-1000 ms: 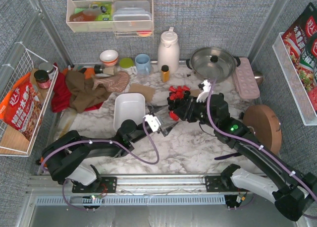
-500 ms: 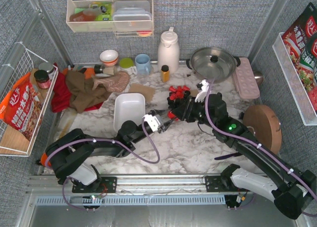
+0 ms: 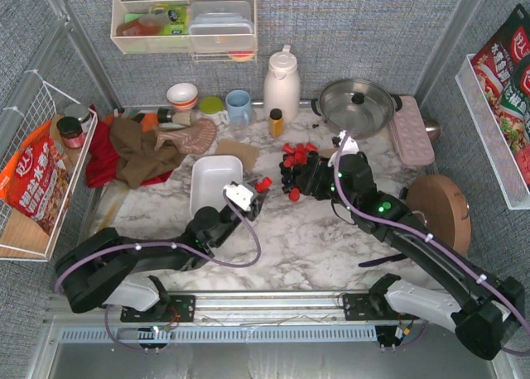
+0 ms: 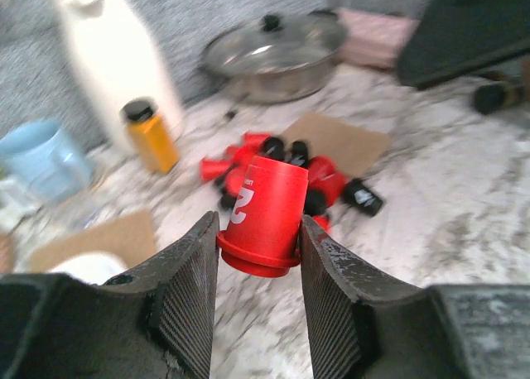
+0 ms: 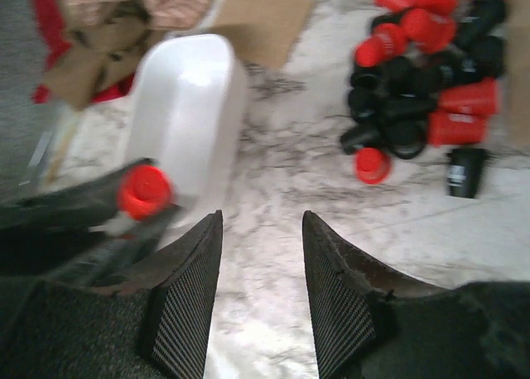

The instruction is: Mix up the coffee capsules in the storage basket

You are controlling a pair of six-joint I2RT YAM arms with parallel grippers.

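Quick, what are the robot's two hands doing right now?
Left gripper: closed on a red capsule.
Right gripper: open, holding nothing.

Cameras on the marble table (image 3: 306, 238): the overhead one is looking down from above and behind the arm bases toward the back wall, taking in the whole surface. The left wrist camera is riding low and close, peering out between the jaws of the left gripper (image 4: 258, 226), past a red capsule (image 4: 269, 201), to the pile of coffee capsules (image 4: 257, 151) and the pot (image 4: 273, 52). The right wrist camera is aiming steeply down (from close above), framing the storage basket (image 5: 186, 106) and that same pile, which all three views are sharing.
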